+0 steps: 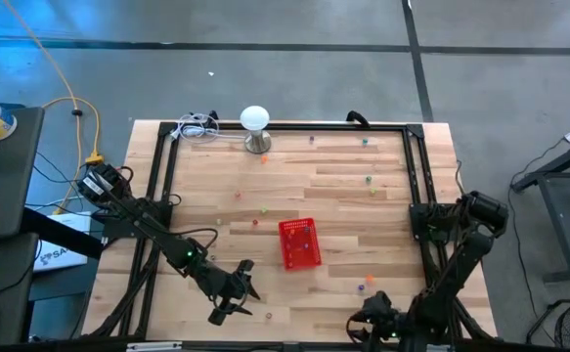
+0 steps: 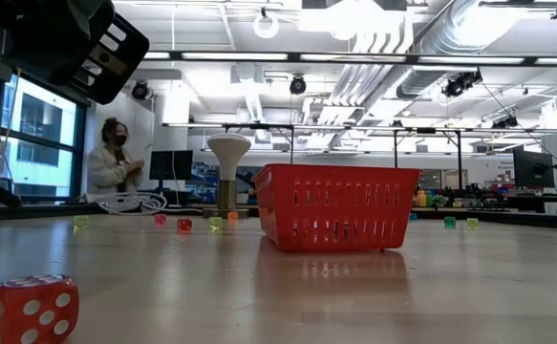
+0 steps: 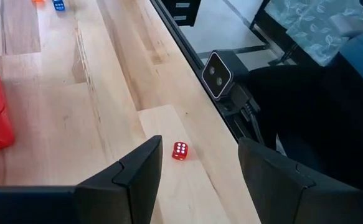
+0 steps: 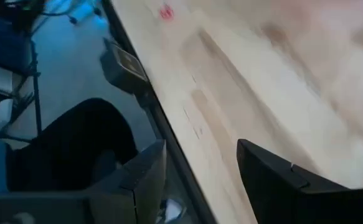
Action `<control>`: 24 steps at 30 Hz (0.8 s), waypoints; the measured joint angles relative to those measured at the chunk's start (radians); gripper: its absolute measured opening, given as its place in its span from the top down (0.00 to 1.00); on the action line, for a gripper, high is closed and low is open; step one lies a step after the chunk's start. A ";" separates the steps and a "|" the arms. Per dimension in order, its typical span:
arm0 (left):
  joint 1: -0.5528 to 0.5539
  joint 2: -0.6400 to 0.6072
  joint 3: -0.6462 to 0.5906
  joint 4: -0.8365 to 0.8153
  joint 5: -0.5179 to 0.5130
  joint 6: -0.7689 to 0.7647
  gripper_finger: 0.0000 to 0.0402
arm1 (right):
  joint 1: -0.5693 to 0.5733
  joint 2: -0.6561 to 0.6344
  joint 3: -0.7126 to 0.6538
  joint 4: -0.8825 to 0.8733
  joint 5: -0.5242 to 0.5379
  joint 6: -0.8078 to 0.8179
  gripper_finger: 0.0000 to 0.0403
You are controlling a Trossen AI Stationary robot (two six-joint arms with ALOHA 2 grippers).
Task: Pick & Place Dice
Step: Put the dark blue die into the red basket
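Observation:
A small red die [image 3: 180, 150] with white pips lies on the wood table near its near edge, also close up in the low view [image 2: 32, 308]. My left gripper [image 3: 197, 162] hovers open just short of it, slanting down, the die showing in the gap beyond its fingertips; in the high view it [image 1: 245, 296] is at the near left. More dice [image 1: 263, 208] in mixed colours lie scattered over the table. The red basket [image 1: 300, 242] stands mid-table on its base. My right gripper [image 4: 200, 162] is open over the table's near edge [image 1: 365, 328], nothing between its fingers.
A white dome-topped lamp [image 1: 254, 125] stands at the far edge. A black metal frame [image 1: 416, 186] runs round the table. The low camera [image 3: 218, 73] sits on the near edge beside the red die. A person [image 2: 116, 158] stands in the room beyond.

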 joint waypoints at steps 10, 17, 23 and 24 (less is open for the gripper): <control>0.000 0.000 0.000 0.000 0.000 -0.026 0.49 | -0.024 0.037 -0.014 -0.254 -0.135 0.343 0.64; 0.000 0.000 0.000 0.000 -0.020 -0.121 0.49 | -0.044 0.054 -0.069 -0.305 -0.159 0.420 0.68; 0.000 0.000 0.000 0.000 -0.030 -0.140 0.49 | -0.068 0.053 -0.079 -0.304 -0.159 0.416 0.68; 0.000 0.000 0.000 0.000 -0.030 -0.140 0.49 | -0.069 0.053 -0.079 -0.300 -0.168 0.416 0.68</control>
